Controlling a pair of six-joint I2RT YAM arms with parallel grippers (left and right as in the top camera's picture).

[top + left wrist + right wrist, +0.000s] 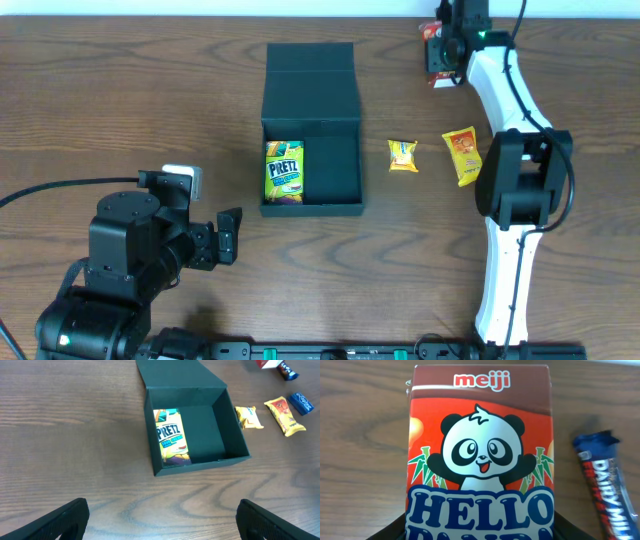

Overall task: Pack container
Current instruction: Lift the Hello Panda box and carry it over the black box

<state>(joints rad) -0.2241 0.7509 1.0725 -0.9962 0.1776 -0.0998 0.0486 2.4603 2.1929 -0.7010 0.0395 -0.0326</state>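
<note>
The container sits mid-bench, its lid laid open behind it. Inside, a Pretz packet lies along the left wall. To the container's right lie a small packet and, further right, a larger packet, each apart. At the far right back is a Hello Panda box, with a Dairy Milk bar just beside it. The left pincer is before the container, to its left

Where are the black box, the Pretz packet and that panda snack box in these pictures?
Black box (pixel 332 170), overhead view, on its bare inside floor.
Pretz packet (pixel 172 437), left wrist view, on the middle of its front.
Panda snack box (pixel 480 450), right wrist view, on the panda's face.
</note>
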